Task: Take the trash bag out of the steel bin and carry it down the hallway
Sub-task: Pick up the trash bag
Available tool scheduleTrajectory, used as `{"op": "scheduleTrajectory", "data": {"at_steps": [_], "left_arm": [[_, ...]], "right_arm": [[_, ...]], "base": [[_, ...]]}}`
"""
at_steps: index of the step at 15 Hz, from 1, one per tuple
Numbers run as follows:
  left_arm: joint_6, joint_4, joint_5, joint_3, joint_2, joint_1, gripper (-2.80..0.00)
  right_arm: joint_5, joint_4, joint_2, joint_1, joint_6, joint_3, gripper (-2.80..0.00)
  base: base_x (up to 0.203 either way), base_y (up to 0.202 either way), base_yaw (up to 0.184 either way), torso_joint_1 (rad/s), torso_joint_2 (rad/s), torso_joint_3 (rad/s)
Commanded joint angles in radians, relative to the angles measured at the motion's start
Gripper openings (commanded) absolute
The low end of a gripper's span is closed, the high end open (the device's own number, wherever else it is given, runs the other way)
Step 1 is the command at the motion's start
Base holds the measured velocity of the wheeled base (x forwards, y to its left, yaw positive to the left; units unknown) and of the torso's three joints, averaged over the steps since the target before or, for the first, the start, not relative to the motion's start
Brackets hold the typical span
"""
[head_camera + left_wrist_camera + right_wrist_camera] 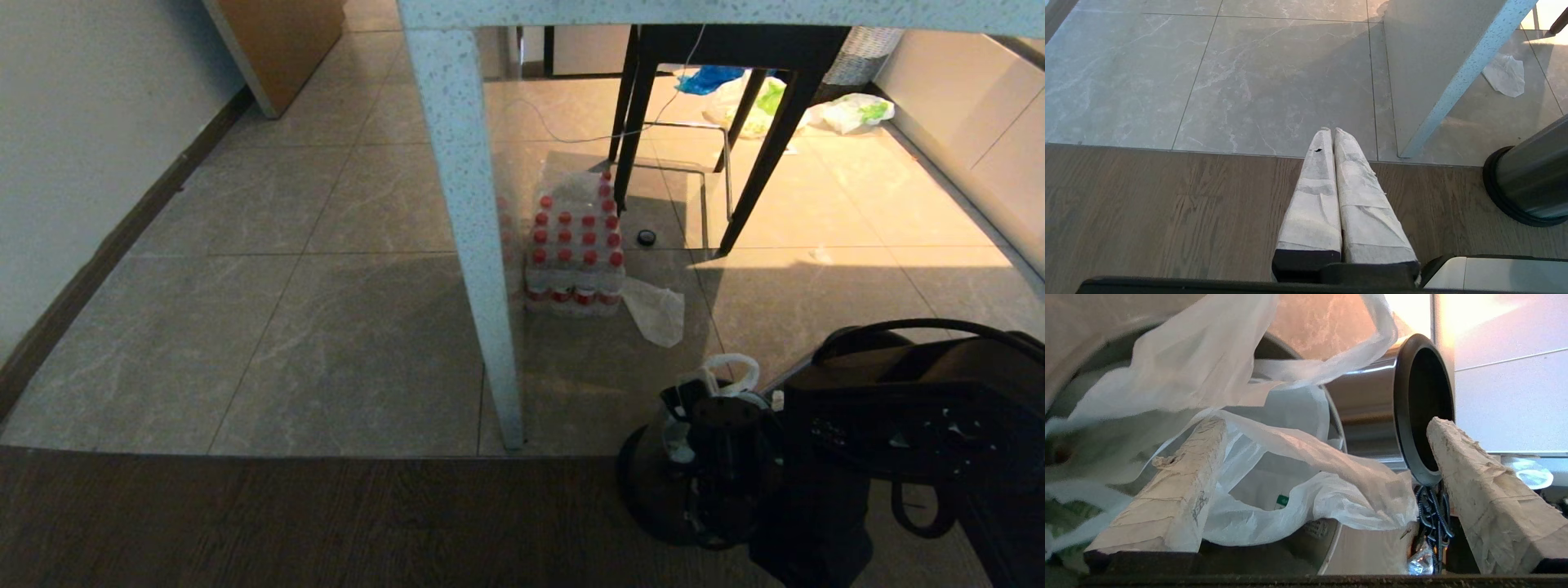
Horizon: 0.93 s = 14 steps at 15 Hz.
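Jaws on my right gripper (pixel 1327 457) stand spread wide at the mouth of the steel bin (pixel 694 482), one taped finger (pixel 1175 490) lying among the folds of the trash bag (pixel 1298 486) and the other beside the dark rim of a second steel cylinder, pinching nothing that I can make out. On my left gripper (pixel 1334 134) the two white-wrapped fingers are pressed together, hanging idle over the floor and well apart from the bin.

From the head view I see the floor (pixel 343 351) in two parts: glossy grey marbled tiles ahead and a band of dark wood planks nearest me, the bin standing on the wood at my right, under my right arm. One loop handle (pixel 735 369) of the bag sticks up above the rim; the bag itself sits in the bin, thin, white and translucent, with a bit of green print showing in the right wrist view.

A pale speckled table leg (pixel 473 245) comes down in the middle, onto the tiles just short of the wood. Behind it I count one shrink-wrapped pack of red-capped bottles (pixel 575 249), one flat clear plastic scrap (pixel 657 310) touching its corner, and one small dark round object (pixel 647 238) near it. Further back stands one black-legged piece of furniture (pixel 718 122), with two white-and-green bags (pixel 853 110) and one blue item (pixel 709 78) on the sunlit tiles beyond. A white wall with dark baseboard (pixel 106 245) runs along my left.
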Motion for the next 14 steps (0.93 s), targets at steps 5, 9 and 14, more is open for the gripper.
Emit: {"op": "scheduleTrajectory", "data": {"at_steps": [5, 9, 14], "left_arm": [[-0.001, 0.000, 0.001, 0.000, -0.002, 0.000, -2.80], [-0.001, 0.001, 0.001, 0.000, -0.002, 0.000, -2.80], [-0.001, 0.000, 0.001, 0.000, -0.002, 0.000, -2.80]], "right_arm": [[-0.003, -0.006, 0.000, -0.001, -0.004, 0.026, 0.00], [-0.003, -0.009, -0.051, 0.001, 0.042, 0.042, 0.00], [-0.005, -0.011, -0.137, -0.034, 0.104, 0.075, 0.00]], "base": [[0.000, 0.000, 0.000, 0.000, 0.00, 0.000], [0.000, 0.000, 0.000, 0.000, 0.00, 0.000], [0.000, 0.000, 0.000, 0.000, 0.00, 0.000]]}}
